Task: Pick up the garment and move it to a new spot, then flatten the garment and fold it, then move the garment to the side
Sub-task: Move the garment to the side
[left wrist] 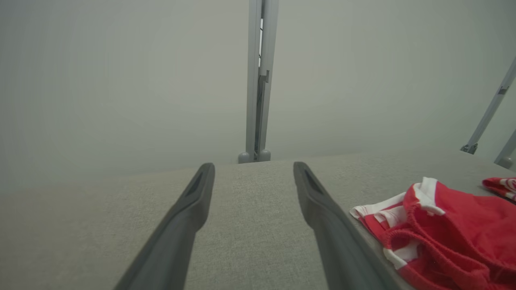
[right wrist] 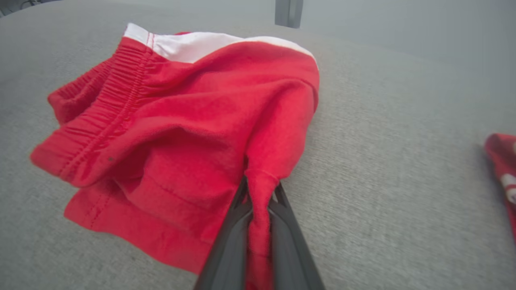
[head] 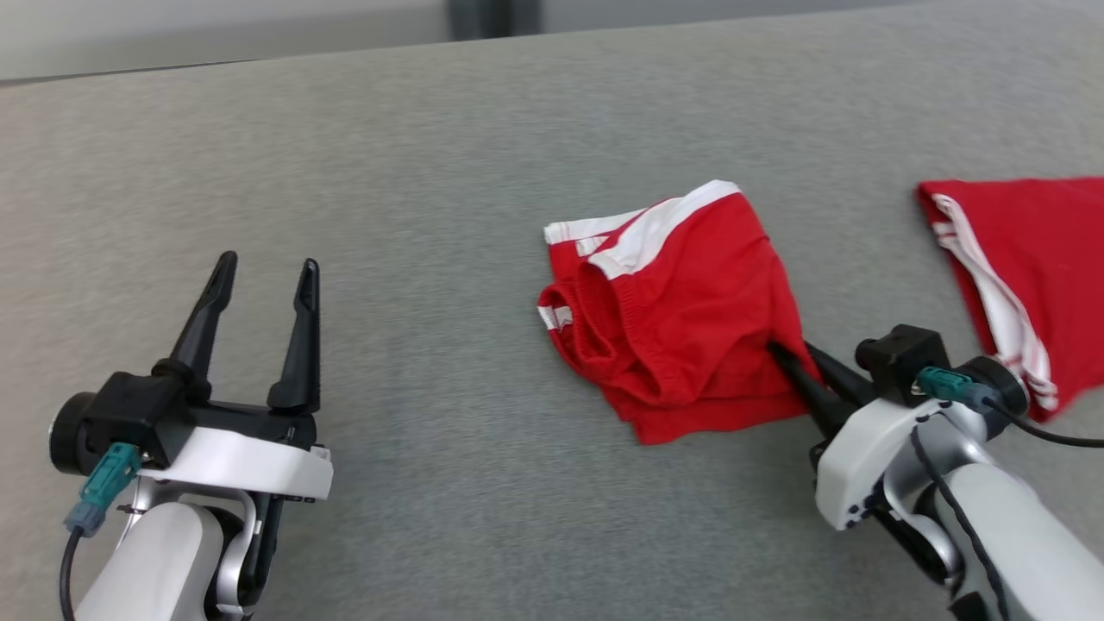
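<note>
A crumpled red garment (head: 681, 302) with white stripes and an elastic waistband lies at the middle of the grey table, seen too in the left wrist view (left wrist: 443, 229) and right wrist view (right wrist: 181, 133). My right gripper (head: 789, 358) is shut on a fold of its right edge; the red cloth is pinched between the two dark fingers (right wrist: 258, 189). My left gripper (head: 267, 272) stands open at the lower left, well to the left of the garment, with nothing between its fingers (left wrist: 252, 177).
A second red garment (head: 1022, 267) with white stripes lies flat at the table's right edge, glimpsed as well in the wrist views (left wrist: 502, 186) (right wrist: 504, 177). Grey cloth table surface (head: 431, 216) spreads wide to the left. A metal post (left wrist: 258, 80) stands behind the far edge.
</note>
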